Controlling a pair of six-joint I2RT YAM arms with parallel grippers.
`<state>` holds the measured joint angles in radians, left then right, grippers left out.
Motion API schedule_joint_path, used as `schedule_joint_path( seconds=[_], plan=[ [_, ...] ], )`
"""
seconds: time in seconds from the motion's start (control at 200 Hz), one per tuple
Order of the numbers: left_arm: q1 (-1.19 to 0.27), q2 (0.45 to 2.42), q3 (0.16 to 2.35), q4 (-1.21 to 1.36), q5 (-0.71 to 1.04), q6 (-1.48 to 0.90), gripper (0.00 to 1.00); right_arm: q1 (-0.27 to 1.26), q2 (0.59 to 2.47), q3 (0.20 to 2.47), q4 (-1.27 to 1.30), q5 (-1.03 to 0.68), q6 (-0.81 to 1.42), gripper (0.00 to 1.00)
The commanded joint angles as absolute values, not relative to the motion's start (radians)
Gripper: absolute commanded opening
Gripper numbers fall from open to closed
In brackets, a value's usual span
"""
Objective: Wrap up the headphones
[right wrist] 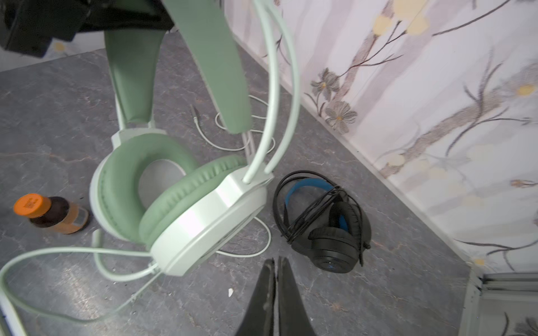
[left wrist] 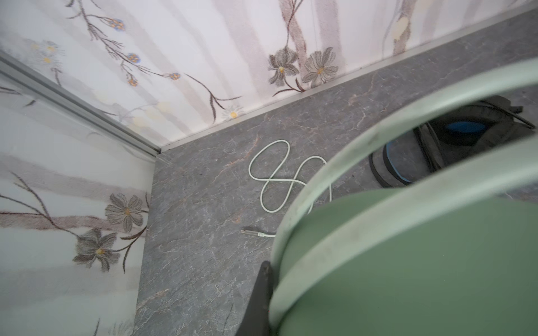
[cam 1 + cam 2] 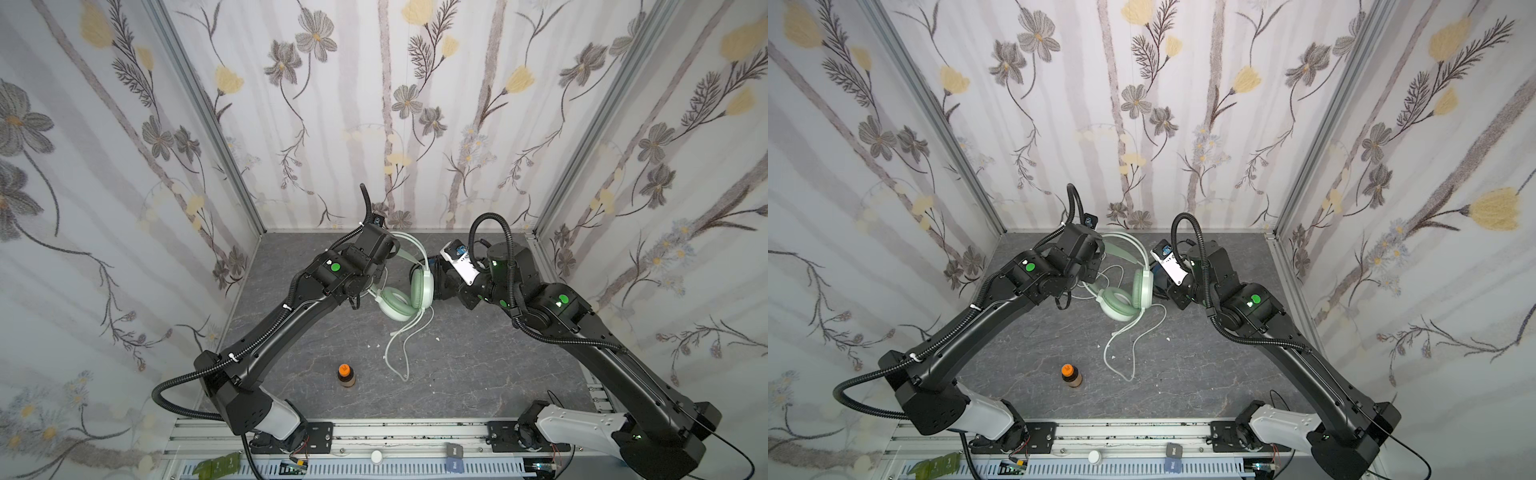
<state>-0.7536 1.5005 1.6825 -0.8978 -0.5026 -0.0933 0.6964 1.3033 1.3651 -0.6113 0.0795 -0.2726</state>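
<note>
My left gripper [image 3: 390,252] is shut on the padded band of the mint-green headphones [image 3: 395,303] [image 1: 174,197]. Only one of its fingers [image 2: 263,291] shows, pressed against the band [image 2: 407,261]. The ear cups hang low over the table. The white cable [image 3: 399,345] [image 3: 1121,349] trails in loops toward the front, and its plug [image 2: 250,232] lies on the table. The black headphones [image 1: 329,232] [image 2: 465,131], blue inside the band, lie by the back wall with their black cable looped across them. My right gripper [image 1: 276,260] [image 3: 437,289] is shut and empty, beside the green ear cup and just in front of the black headphones.
A small brown bottle with an orange cap [image 3: 345,376] [image 1: 49,213] stands front of centre, left of the cable's end. Flowered walls close the back and both sides. Small white crumbs [image 1: 230,291] lie on the grey marbled table [image 3: 478,374].
</note>
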Motion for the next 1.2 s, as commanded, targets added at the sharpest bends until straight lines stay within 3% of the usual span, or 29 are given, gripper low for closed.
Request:
schedule_joint_path(
  seconds=[0.0,0.12,0.2,0.41,0.839,1.199],
  plan=[
    [-0.75,1.496,1.679,-0.879,-0.422,-0.115,0.0,0.697,1.261,1.347,-0.45,0.164,-0.304,0.13],
    [-0.721,1.486,1.681,-0.895,-0.415,-0.197,0.0,0.687,1.199,1.281,-0.375,0.057,-0.28,0.39],
    [-0.712,1.461,1.688,-0.887,-0.419,-0.248,0.0,0.683,1.152,1.209,-0.336,0.012,-0.239,0.51],
    [-0.7,1.42,1.775,-0.952,-0.435,-0.378,0.0,0.66,0.936,0.893,-0.092,-0.229,-0.151,0.95],
    [-0.706,1.422,2.0,-1.006,-0.454,-0.561,0.0,0.657,0.92,0.661,0.213,-0.493,-0.037,0.97],
    [-0.726,1.508,2.185,-1.036,-0.466,-0.59,0.0,0.655,1.084,0.618,0.415,-0.608,0.014,0.96]
  ],
)
